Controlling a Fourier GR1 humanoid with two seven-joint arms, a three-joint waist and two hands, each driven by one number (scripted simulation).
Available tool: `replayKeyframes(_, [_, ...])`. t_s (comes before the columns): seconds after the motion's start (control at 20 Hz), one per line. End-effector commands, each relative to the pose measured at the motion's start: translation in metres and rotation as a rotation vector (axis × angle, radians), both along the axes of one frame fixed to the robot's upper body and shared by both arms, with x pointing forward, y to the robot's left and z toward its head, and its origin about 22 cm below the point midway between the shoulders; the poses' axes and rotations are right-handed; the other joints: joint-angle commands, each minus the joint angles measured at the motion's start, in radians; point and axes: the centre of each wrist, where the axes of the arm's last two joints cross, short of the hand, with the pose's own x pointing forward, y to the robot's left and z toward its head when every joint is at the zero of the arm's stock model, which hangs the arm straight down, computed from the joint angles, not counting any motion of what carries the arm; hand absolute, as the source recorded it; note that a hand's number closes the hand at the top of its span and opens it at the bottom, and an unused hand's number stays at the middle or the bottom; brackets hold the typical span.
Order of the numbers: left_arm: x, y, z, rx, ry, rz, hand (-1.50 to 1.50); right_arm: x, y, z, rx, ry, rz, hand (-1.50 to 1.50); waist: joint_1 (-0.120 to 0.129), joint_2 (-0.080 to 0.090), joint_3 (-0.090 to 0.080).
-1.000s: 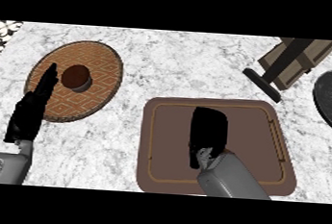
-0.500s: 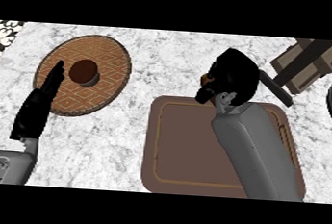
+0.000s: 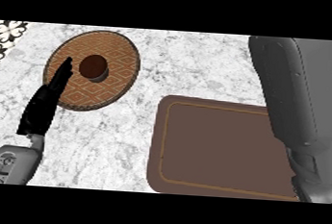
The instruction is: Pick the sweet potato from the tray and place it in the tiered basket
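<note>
1. Sweet potato shows nowhere; the near tray (image 3: 216,150) on the desk (image 3: 193,62) lies bare, so the pick looks done.
2. Left robot hand (image 3: 45,104) rests straight-fingered, holding nothing, at the plate (image 3: 117,77) edge.
3. Right forearm (image 3: 291,92) runs beyond the far edge; right robot hand unseen, so I cannot tell its grip or whether placing is done.

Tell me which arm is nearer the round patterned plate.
Left. The left hand lies over the plate's left rim, fingers straight. The right forearm runs along the view's right side, beyond the tray, its hand out of view.
</note>
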Motion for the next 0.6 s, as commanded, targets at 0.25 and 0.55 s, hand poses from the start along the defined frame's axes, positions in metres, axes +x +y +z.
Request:
replayKeyframes(0.25, [0.009,-0.004,0.010,0.006,-0.005,-0.011,0.00,0.018,-0.011,0.110,-0.090,-0.050,-0.354,1.50,0.007,0.001,-0.001])
replayKeyframes(0.55, [0.007,-0.006,0.002,0.005,-0.001,0.002,0.00,0.028,-0.023,0.137,-0.013,-0.053,-0.318,1.50,-0.004,0.001,0.003])
